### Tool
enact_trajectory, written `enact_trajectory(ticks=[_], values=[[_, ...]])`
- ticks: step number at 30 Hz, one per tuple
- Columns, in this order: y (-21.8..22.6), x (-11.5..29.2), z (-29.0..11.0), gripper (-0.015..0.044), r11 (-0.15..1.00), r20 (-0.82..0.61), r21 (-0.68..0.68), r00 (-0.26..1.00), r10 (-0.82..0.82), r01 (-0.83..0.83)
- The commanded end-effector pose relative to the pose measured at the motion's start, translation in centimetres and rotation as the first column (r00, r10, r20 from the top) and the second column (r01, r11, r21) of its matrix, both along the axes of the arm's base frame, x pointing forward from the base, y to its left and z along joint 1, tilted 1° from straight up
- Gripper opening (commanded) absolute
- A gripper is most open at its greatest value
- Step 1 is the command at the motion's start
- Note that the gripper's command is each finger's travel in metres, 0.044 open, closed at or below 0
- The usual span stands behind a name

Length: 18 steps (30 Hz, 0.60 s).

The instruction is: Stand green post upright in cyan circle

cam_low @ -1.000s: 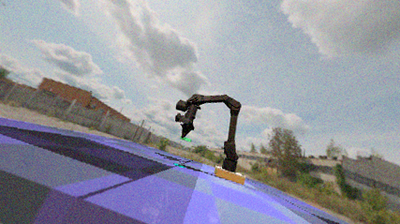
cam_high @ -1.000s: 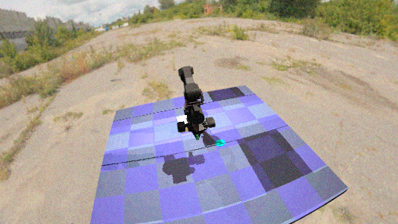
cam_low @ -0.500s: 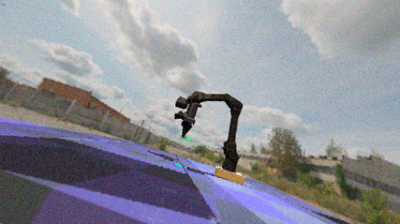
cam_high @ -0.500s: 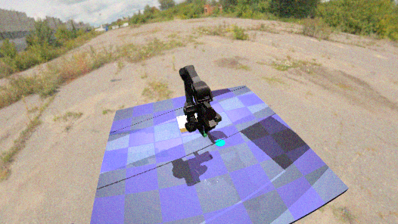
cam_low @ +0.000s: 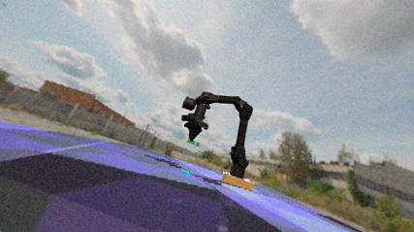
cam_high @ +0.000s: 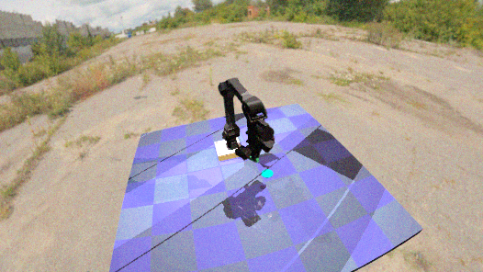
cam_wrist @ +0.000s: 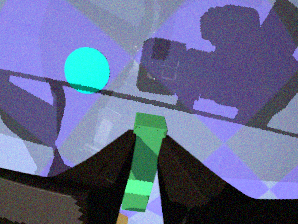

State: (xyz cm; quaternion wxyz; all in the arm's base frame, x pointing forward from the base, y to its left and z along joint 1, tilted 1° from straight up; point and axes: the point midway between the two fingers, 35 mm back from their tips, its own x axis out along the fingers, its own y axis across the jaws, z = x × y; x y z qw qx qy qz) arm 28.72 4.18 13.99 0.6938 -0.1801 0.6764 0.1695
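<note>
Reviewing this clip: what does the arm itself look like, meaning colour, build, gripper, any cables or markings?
The arm is matte black throughout, with slim links joined by chunky rounded joints, standing on a tan base plate with a pale top. The gripper is black too; its two fingers look like broad wedges tapering to the tips. No cables, labels or markings are discernible at this resolution.

Black arm (cam_high: 252,110), green post (cam_wrist: 147,161), cyan circle (cam_wrist: 87,70), tan base (cam_low: 238,181), purple-and-grey checkered mat (cam_high: 174,216).

nothing stands around the cyan circle (cam_high: 267,174).
</note>
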Motion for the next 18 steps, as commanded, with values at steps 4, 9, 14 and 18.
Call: enact_trajectory(ticks=[4, 9, 14, 18], values=[[1.9, -0.7, 0.2, 0.0023, 0.987, -0.003, 0.005, 0.987, 0.159, -0.159], [3.2, -1.2, 0.3, 0.0023, 0.964, -0.005, 0.005, 0.964, 0.265, -0.265], [4.4, -1.8, 0.3, 0.0023, 0.930, -0.008, 0.005, 0.930, 0.368, -0.368], [5.3, -2.3, 0.4, 0.0023, 0.894, -0.010, 0.006, 0.894, 0.448, -0.447]])
